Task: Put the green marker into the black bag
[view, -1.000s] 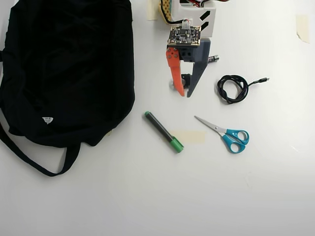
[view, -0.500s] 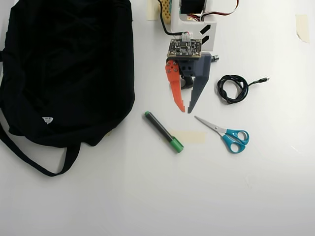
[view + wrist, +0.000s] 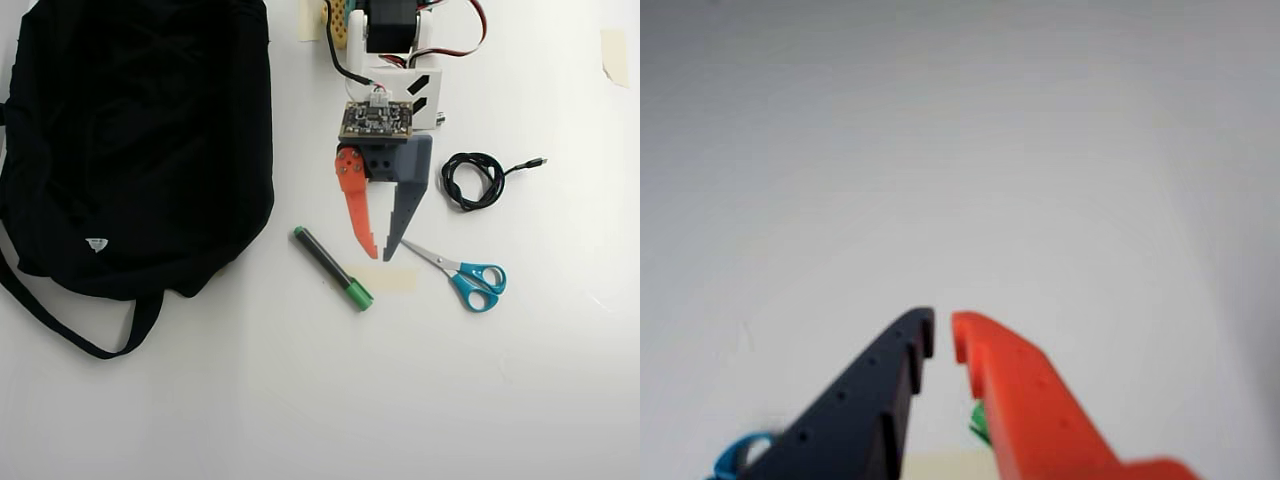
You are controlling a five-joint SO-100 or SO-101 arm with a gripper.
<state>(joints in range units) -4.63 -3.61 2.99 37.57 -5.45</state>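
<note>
Currently the white desk [image 3: 300, 400] has its widest open area along the lower half of the overhead view, below every object. One black bag [image 3: 130, 140] fills the upper left, running off the top and left edges, with its strap looping down toward the lower left. A clear strip of desk separates the bag's right edge from my arm.

My arm enters from the top centre of the overhead view and reaches down the picture. My gripper [image 3: 381, 254] points toward the lower edge, orange finger on the left, dark grey finger on the right. The fingers are nearly closed: a narrow gap remains at the tips, and nothing is held between them. The wrist view shows the same slim gap at my gripper [image 3: 942, 335], with bare desk beyond it.

One green marker [image 3: 332, 267] lies flat on the desk, diagonal, small green end up-left, green cap down-right. It sits between the bag and my gripper tips, just left of and below the tips, apart from both. In the wrist view a sliver of green shows beside the orange finger.

One pair of blue-handled scissors [image 3: 462, 273] lies just right of the tips. One coiled black cable [image 3: 473, 180] lies right of my arm. One pale tape strip [image 3: 385, 277] lies under the tips, touching the marker's cap end.
</note>
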